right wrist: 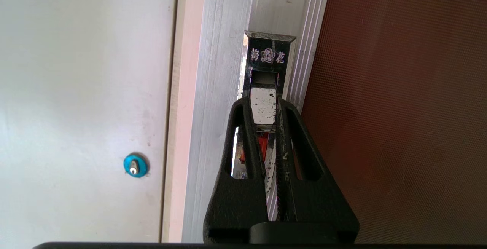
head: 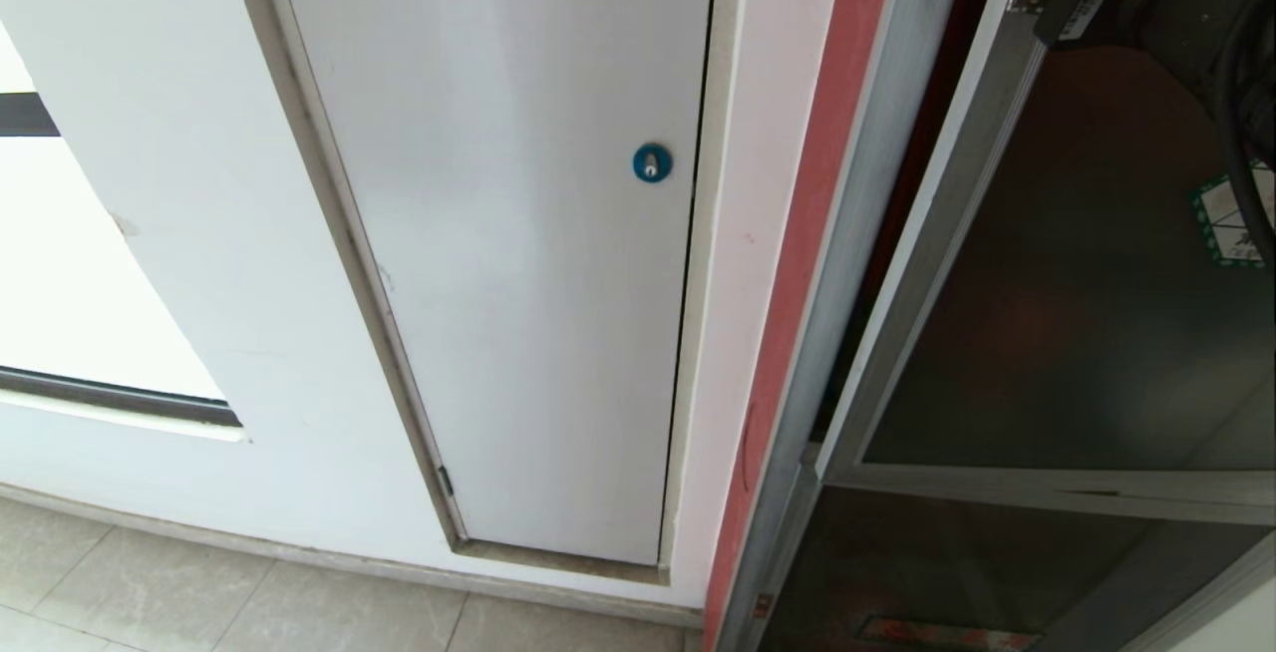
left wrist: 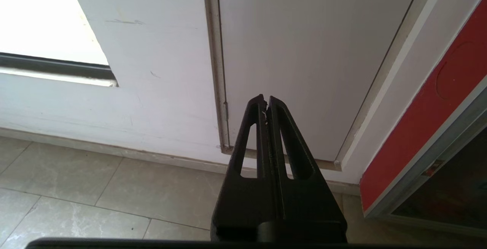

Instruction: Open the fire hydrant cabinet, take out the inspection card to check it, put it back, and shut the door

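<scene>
The fire hydrant cabinet's silver frame point(head: 857, 233) stands at the right of the head view. Its door point(head: 1077, 283), dark tinted glass with a green-bordered sticker point(head: 1221, 218), stands slightly ajar, with a dark gap along the frame. In the right wrist view my right gripper point(right wrist: 262, 102) is shut on the shiny metal tab of the door's latch point(right wrist: 266, 56), between the cabinet frame point(right wrist: 217, 108) and the glass point(right wrist: 399, 108). A bit of red shows behind the fingers. The inspection card is hidden. My left gripper point(left wrist: 265, 98) hangs low, shut and empty, facing the wall.
A plain white panel point(head: 518, 233) with a blue round lock point(head: 651, 163) fills the wall left of the cabinet. A red strip point(head: 807, 263) borders the cabinet. A smaller dark glass panel point(head: 947, 572) sits below the door. Grey floor tiles point(head: 199, 592) run along the wall.
</scene>
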### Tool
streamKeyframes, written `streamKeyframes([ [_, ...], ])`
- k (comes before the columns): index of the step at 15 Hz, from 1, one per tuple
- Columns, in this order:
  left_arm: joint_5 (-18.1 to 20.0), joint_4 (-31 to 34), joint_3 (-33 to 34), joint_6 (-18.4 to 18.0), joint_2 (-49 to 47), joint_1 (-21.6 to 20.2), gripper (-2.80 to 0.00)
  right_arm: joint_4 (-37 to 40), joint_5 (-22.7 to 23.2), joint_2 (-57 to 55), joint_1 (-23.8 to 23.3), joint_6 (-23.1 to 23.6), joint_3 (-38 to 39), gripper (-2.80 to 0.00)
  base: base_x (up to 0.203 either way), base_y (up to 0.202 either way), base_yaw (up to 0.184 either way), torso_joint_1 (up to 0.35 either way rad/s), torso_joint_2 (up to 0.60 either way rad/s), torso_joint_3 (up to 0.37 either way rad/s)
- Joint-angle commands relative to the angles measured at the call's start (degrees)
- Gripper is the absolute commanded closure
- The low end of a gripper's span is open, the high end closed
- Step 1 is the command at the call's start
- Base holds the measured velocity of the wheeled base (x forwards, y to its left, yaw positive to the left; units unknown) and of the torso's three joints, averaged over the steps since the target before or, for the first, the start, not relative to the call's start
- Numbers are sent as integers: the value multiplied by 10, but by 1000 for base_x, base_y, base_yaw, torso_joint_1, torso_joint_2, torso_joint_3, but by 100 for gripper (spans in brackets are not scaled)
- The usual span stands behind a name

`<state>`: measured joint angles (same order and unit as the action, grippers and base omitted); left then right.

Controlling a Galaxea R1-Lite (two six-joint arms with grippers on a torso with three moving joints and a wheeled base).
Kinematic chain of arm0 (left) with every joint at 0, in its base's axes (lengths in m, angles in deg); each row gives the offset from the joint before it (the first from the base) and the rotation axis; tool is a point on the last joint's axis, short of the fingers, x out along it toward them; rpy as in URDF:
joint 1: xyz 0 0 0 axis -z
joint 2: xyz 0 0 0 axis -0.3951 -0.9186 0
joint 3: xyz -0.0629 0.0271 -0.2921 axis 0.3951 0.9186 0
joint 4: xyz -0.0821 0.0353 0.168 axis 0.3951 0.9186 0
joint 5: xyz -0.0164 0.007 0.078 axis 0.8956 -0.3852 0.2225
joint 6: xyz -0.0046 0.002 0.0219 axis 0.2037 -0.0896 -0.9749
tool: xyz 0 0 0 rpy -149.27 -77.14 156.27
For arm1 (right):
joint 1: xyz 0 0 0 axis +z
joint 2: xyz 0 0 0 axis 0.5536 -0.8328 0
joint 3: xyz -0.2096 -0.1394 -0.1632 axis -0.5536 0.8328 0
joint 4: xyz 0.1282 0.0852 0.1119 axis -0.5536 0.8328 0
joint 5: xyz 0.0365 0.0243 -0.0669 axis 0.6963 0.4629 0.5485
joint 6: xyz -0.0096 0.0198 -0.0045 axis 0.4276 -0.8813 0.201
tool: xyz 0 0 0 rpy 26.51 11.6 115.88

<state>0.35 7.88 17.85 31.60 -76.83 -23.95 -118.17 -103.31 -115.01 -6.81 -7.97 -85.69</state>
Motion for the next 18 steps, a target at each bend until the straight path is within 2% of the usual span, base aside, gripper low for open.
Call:
streamKeyframes([
  [1,0,0,0,0,0,0,0,-1,-3,4,0,1,5,0,0,0,0,0,0,0],
  [4,0,0,0,1,-1,0,0,-1,-3,6,0,2,21,0,0,0,0,0,0,0],
  [5,0,0,0,0,0,0,0,-2,-3,8,0,2,25,-280,0,0,0,0,0,0],
  [18,0,0,0,0,0,0,0,-3,-1,45,2,1,70,-280,0,0,0,0,0,0],
])
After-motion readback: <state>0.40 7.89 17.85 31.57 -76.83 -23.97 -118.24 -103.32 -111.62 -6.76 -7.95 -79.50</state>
